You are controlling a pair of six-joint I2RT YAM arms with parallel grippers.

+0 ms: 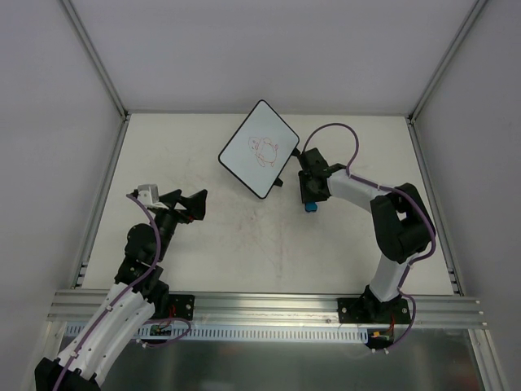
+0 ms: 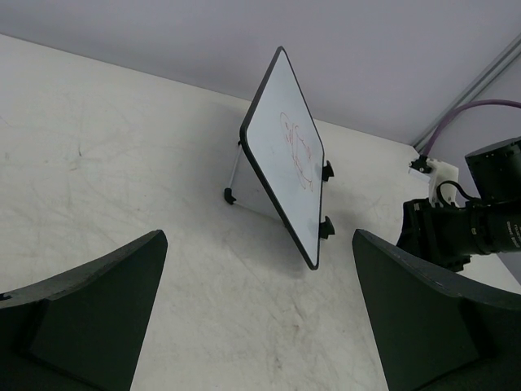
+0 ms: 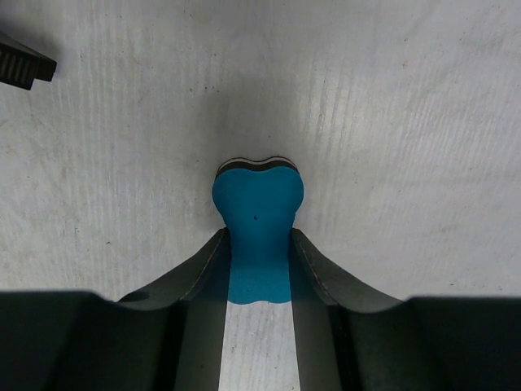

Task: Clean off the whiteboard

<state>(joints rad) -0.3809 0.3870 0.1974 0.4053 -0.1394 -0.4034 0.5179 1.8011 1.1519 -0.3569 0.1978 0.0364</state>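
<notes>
Right gripper (image 1: 311, 198) is clamped on the blue eraser (image 3: 258, 204). The whiteboard (image 1: 259, 149) sits just beside it, far-left. Left gripper (image 1: 189, 204) has jaws spread and is farther off.

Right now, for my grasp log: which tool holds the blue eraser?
The right tool, shut on the blue eraser; the left tool is open and empty.
</notes>
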